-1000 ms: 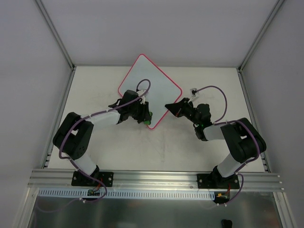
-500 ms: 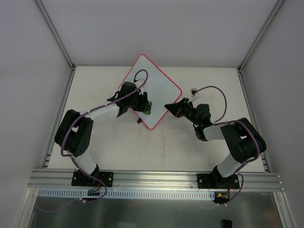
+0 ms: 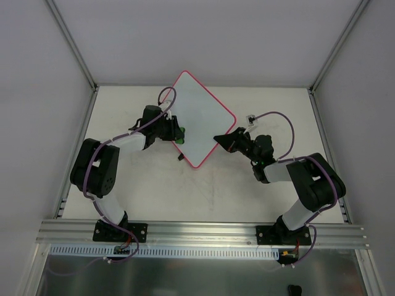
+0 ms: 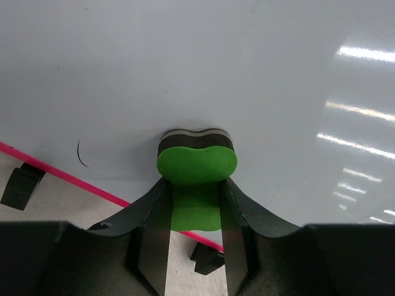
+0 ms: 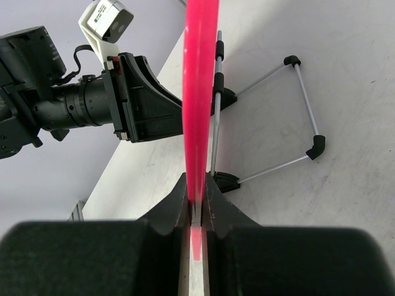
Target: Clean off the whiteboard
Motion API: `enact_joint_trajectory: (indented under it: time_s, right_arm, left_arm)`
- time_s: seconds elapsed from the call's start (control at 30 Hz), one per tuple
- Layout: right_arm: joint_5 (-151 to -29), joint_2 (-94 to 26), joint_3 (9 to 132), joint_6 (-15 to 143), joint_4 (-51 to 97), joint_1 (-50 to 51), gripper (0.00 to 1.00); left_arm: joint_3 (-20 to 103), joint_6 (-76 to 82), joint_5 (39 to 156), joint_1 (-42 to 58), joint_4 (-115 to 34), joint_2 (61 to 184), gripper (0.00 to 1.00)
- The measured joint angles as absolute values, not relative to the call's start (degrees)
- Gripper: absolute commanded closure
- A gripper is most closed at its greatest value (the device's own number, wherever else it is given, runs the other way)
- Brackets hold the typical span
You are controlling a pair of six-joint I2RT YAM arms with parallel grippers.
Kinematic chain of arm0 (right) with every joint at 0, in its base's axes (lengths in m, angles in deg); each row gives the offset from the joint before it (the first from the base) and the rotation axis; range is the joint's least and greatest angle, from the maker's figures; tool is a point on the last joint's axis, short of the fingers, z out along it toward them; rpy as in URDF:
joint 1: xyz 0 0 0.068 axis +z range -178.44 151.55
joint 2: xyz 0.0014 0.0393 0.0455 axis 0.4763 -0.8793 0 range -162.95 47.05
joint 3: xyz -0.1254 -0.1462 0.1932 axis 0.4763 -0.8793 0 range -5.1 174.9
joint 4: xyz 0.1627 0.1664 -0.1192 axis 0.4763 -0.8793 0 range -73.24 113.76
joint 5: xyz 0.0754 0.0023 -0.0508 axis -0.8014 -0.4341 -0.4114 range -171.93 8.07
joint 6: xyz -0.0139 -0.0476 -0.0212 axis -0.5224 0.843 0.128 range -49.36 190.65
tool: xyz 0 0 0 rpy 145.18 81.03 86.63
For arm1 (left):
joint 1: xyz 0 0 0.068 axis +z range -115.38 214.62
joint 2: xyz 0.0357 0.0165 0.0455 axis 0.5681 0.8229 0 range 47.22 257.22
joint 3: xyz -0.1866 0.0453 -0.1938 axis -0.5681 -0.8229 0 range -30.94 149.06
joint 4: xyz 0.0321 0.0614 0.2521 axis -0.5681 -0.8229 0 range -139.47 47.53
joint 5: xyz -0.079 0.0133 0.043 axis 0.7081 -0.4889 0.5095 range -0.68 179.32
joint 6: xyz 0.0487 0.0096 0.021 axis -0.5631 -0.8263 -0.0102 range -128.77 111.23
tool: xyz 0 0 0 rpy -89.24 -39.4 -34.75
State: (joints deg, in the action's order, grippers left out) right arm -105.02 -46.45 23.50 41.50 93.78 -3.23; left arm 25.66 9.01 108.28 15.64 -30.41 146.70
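The whiteboard (image 3: 202, 114) lies cornerwise at the table's middle, white with a thin pink frame. My left gripper (image 3: 177, 135) is shut on a green bone-shaped eraser (image 3: 179, 138) by the board's left edge. In the left wrist view the eraser (image 4: 196, 161) presses its dark pad against the white surface (image 4: 216, 74), held between my left gripper (image 4: 196, 185) fingers. A small dark arc mark (image 4: 80, 154) remains near the pink frame (image 4: 62, 170). My right gripper (image 3: 220, 139) is shut on the board's right edge, seen edge-on as a pink strip (image 5: 200, 92) in my right gripper (image 5: 196, 206).
Two black clips (image 4: 22, 185) (image 4: 207, 259) sit on the board's lower edge. A wire stand with black feet (image 5: 299, 117) shows behind the board. Grey walls enclose the table (image 3: 278, 185) on three sides, with an aluminium rail (image 3: 203, 231) at the near edge.
My left gripper has slid the eraser up and to the left along the board, away from its near corner. The right arm and the board have not moved.
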Motion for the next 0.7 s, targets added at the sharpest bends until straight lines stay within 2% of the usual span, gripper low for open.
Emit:
enact_joint_trajectory:
  time_s: [0.33,0.7]
  right_arm:
    - [-104.73,-46.45,23.5,41.24,93.71,-3.23,1.0]
    - [-104.89,-46.45,23.5,41.04,93.78,-3.25,1.0]
  left_arm:
    - [25.57,11.78,111.69,20.16,-27.64,149.52,1.0]
    - [20.74,12.68,101.88,20.58,-22.24,148.14,1.0]
